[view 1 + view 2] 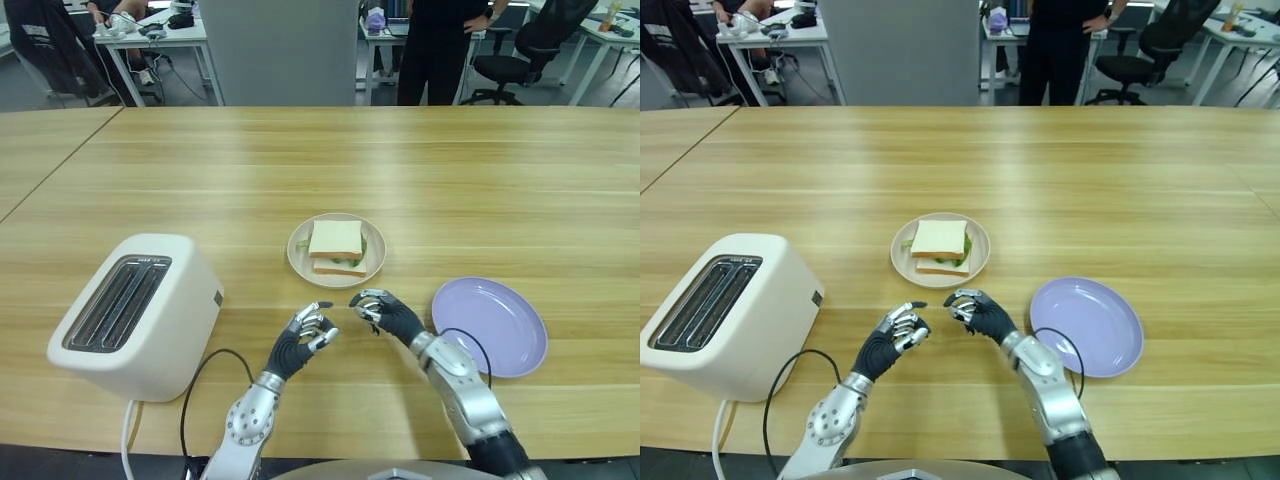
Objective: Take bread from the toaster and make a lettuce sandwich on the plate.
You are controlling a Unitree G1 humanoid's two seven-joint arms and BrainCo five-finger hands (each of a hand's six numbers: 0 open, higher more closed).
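Wood-grain desk (480,170) carries everything I'm watching. The sandwich (335,240) sits on the small beige plate (299,262), in the middle of the desk just beyond both hands. It lies flat and is close to square, so I see little of a long axis. Its edges run nearly parallel to the desk's near edge, with a slight twist. The lower slice juts out toward me from under the top one, and green lettuce (357,262) peeks out at the right side.

My left hand (305,335) hovers near the plate with its fingers loosely curled and nothing in them. My right hand (385,312) is just beside it, fingers likewise curled inward and empty, the two hands' fingertips facing each other across a small gap.

On the left stands the white toaster (135,312); its slots run from near-left to far-right. A black cable (200,380) loops beside it. To the right lies a lilac plate (490,325).
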